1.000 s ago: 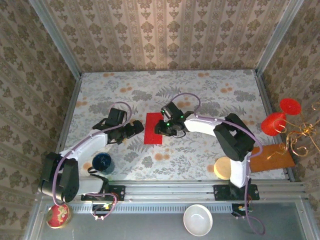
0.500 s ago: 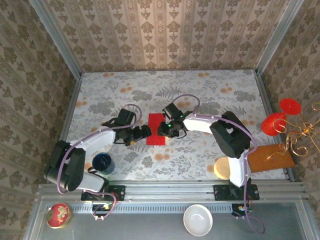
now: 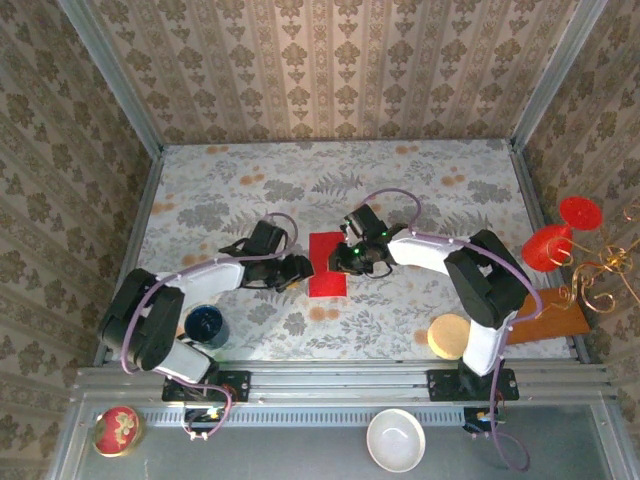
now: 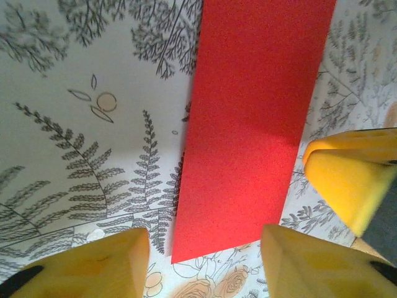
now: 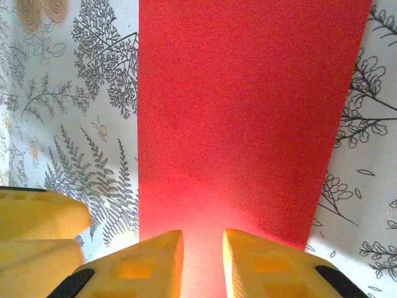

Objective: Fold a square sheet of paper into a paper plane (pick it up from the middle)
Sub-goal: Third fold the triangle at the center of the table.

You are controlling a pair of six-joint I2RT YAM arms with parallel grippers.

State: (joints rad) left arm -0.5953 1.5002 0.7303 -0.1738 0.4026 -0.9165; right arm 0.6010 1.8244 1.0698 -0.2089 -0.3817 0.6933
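Paper plane, early stage: red paper [image 3: 328, 265] lying flat in the middle of the table [image 3: 430, 200], one gripper at each side.
Shaped as a narrow rectangle rather than a square, so probably folded once in half; no pointed nose, no wings, no dart form yet. Left gripper [image 4: 201, 248] at the paper's left side, about half open, one edge of the paper between its fingers, nothing clamped. Right gripper [image 5: 203, 257] at the right side, narrowed to a slim gap over the paper; pinching or merely pressing, cannot tell. Still to do, by estimate: corner folds, centre crease, wings.
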